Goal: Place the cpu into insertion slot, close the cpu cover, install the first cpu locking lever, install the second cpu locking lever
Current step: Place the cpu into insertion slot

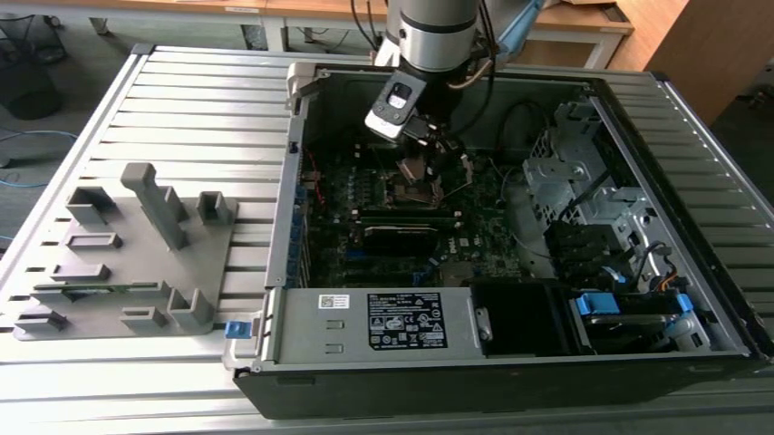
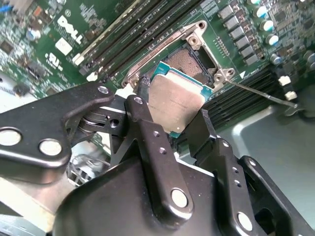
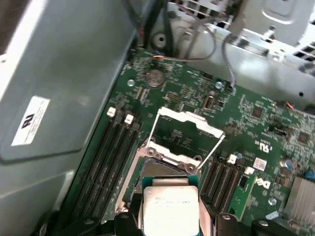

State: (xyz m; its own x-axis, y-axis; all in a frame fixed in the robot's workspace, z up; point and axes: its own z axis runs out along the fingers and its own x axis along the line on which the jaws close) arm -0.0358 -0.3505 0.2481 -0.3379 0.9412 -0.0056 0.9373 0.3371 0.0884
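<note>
Step 1 in hand. The gripper (image 2: 174,101) is clamped on 2 edges of the cpu (image 2: 179,105), holding it just over the insertion slot (image 2: 189,60), not yet seated. The cpu cover (image 3: 189,120) stands open. Judgement: seating needs the chip level and square to the rim.

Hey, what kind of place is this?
Probably a robotics lab: a robot arm, its gripper holding the chip, reaches inside an open computer case on a slatted metal table, with office desks behind.

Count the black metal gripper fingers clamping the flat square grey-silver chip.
2: one black finger on one edge of the square grey-silver cpu, the other on the opposite edge.
</note>
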